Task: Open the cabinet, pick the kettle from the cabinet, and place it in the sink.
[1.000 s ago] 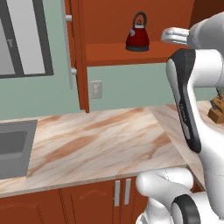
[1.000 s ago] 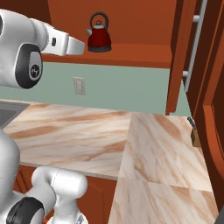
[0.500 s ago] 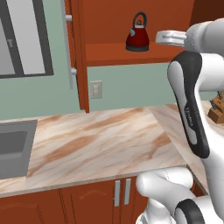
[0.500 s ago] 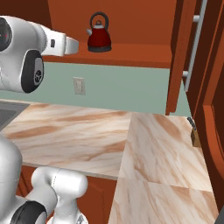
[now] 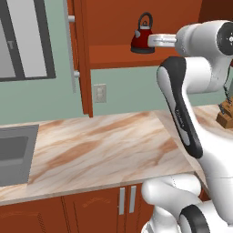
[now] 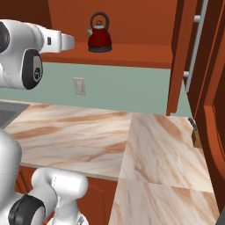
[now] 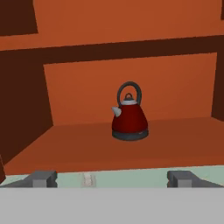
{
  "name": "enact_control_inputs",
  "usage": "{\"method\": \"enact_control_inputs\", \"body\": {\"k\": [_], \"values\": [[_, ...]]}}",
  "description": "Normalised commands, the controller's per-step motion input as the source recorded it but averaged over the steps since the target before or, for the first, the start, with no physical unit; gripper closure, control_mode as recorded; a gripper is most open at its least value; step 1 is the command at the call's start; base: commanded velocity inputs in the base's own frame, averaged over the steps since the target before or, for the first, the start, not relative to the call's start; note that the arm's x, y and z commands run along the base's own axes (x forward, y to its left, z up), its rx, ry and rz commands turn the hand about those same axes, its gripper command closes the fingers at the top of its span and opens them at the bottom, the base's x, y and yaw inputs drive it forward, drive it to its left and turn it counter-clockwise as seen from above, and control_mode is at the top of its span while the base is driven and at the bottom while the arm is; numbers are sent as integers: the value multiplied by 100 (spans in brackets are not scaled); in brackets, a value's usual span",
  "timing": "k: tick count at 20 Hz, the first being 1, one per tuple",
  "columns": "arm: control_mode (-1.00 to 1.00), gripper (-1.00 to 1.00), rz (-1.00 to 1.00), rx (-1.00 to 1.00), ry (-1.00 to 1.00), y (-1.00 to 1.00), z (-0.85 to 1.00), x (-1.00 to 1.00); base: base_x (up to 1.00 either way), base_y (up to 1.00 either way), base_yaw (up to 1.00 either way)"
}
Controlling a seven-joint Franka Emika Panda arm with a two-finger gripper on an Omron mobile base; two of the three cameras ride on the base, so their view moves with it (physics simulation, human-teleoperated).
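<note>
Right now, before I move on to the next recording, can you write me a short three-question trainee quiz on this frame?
1. True or false: the cabinet is already open.
2. Where does the kettle stand? A) in the sink; B) on the cabinet's shelf; C) on the countertop.
3. Fill in: the gripper has its jaws ____ and holds nothing.

Key
1. True: both doors are swung aside and the shelf is exposed.
2. B: it stands upright on the shelf, straight ahead of the gripper and apart from it.
3. Open: the two fingertips stand wide apart at the bottom of the hand view.
</note>
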Motion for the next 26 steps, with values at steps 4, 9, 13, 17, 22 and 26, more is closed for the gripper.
{"method": "enact_control_inputs", "body": {"k": [4,9,13,17,22,26], "values": [[-100,-100,0,-6,0,6,9,43,0,0,0],[-100,-100,-2,-7,2,-1,7,34,0,0,0],[-100,-100,-8,-4,1,-2,0,35,0,0,0],[-100,-100,-11,0,0,0,-1,35,0,0,0],[-100,-100,-9,0,0,0,0,37,0,0,0],[-100,-100,-4,0,1,0,0,37,0,0,0]]}}
